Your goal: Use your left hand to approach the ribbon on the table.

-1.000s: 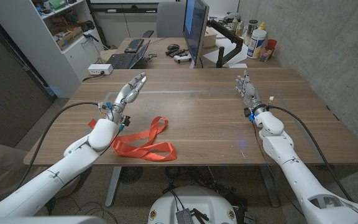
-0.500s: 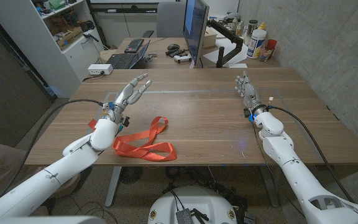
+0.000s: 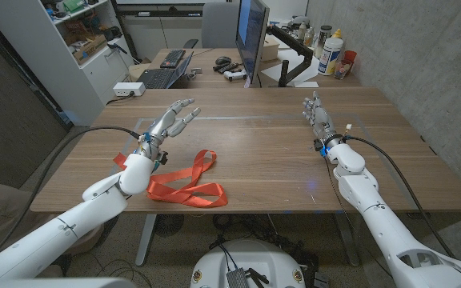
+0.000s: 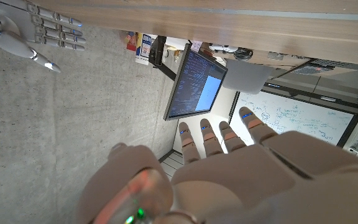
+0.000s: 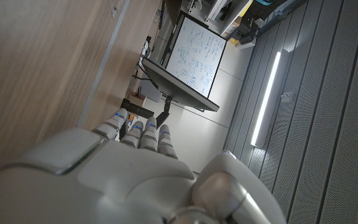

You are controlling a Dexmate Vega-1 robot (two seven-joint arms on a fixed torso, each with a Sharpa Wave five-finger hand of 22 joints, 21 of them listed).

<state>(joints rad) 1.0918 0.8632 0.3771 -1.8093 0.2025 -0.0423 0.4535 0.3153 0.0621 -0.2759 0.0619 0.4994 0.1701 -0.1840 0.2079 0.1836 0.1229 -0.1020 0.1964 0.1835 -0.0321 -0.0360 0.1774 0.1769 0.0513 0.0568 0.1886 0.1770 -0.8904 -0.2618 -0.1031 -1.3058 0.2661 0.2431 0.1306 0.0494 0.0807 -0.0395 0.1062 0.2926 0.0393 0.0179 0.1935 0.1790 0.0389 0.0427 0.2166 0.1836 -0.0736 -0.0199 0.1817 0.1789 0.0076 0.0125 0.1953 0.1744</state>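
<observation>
Left hand (image 3: 170, 122) is hovering above the wooden table (image 3: 254, 144), fingers (image 3: 184, 110) spread apart and holding nothing, reaching away from the robot toward the far edge. The orange ribbon (image 3: 184, 182) is lying loose on the table in looped folds, on the robot's left half near the front edge; one loop is running up toward the table's middle, the rest is bunching beside the left forearm (image 3: 126, 176). The hand is sitting beyond the ribbon and a little to its left, near it but apart, not touching; the ribbon's left end is tucking just under the wrist area. In the left wrist view the same hand (image 4: 229, 168) is showing its palm with fingers (image 4: 210, 138) extended and separated, a monitor (image 4: 194, 83) standing past them, and the right hand (image 4: 39, 31) is visible in the corner by the table edge. Right hand (image 3: 318, 118) is sitting on the right side of the table, well apart from the ribbon, fingers straight and close together, gripping nothing. The right wrist view is showing its palm (image 5: 104, 174) with fingertips (image 5: 145, 129) lined up side by side next to the tabletop (image 5: 36, 68). A keyboard (image 3: 160, 78) and bottles (image 3: 333, 53) are sitting on the desk behind.
</observation>
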